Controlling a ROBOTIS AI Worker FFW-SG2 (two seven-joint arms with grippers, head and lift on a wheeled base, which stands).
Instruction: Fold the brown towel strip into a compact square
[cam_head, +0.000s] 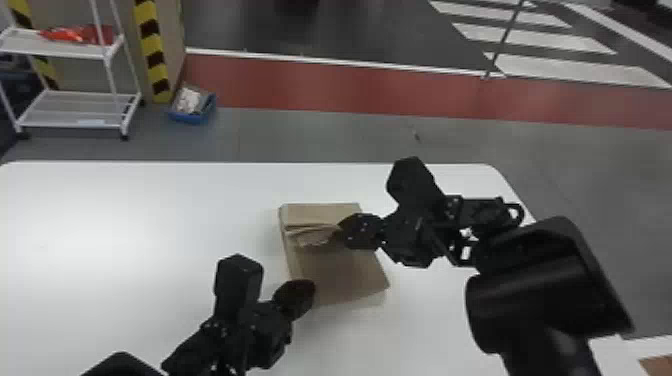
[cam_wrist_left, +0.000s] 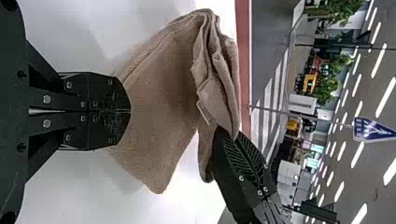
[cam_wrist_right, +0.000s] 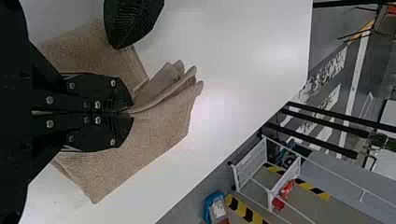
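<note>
Right hand (cam_head: 345, 231) pinches towel (cam_head: 340, 272) between its fingers.

White wheeled cart (cam_head: 67, 50), red item (cam_head: 97, 34) on a shelf; blue bin (cam_head: 192, 119), filled, near black-and-yellow striping (cam_head: 151, 55); red floor band (cam_head: 350, 85); white floor stripes (cam_head: 580, 70) beyond; blue-and-white sign (cam_wrist_left: 373, 129) in the background.

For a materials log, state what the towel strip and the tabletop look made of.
Towel strip: soft, matte woven cloth, perhaps cotton, judging by its nubbly surface and rumpled folds. Tabletop: smooth white, likely laminate or painted board, given its even colour and soft sheen.
</note>
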